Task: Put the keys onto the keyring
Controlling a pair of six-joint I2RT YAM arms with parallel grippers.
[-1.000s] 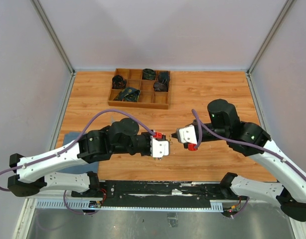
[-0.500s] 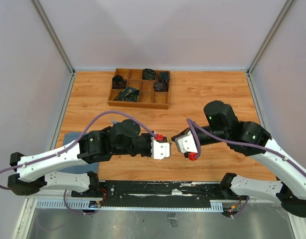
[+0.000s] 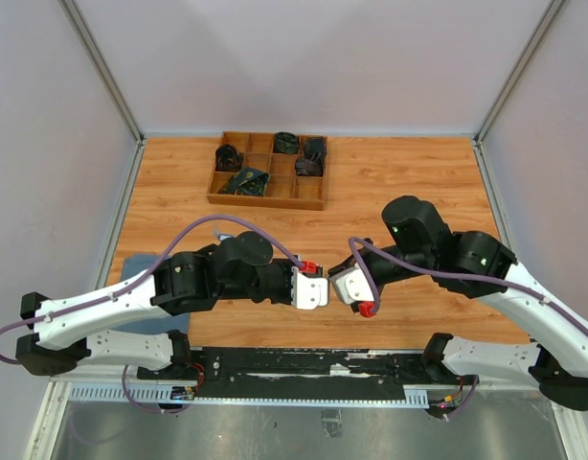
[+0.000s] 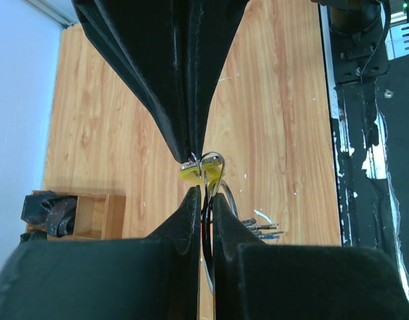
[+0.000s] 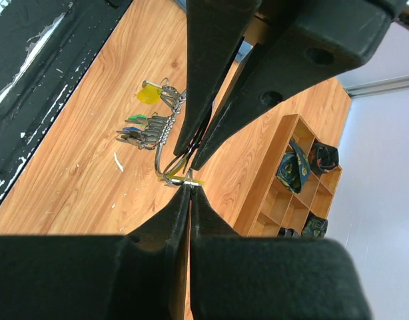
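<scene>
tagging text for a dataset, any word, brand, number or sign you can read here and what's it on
No text can be read in any view.
Yellow key and keyring: no stamping legible.
Other keys on the keyring: too small to read.
Dark items in the wooden tray: blurred, nothing legible.

A wooden tray (image 3: pixel 265 200) sits far back on the table (image 3: pixel 409 172). Dark objects (image 3: pixel 242 181) fill several of its compartments. A blue cloth (image 3: pixel 134 266) lies at the left.
</scene>
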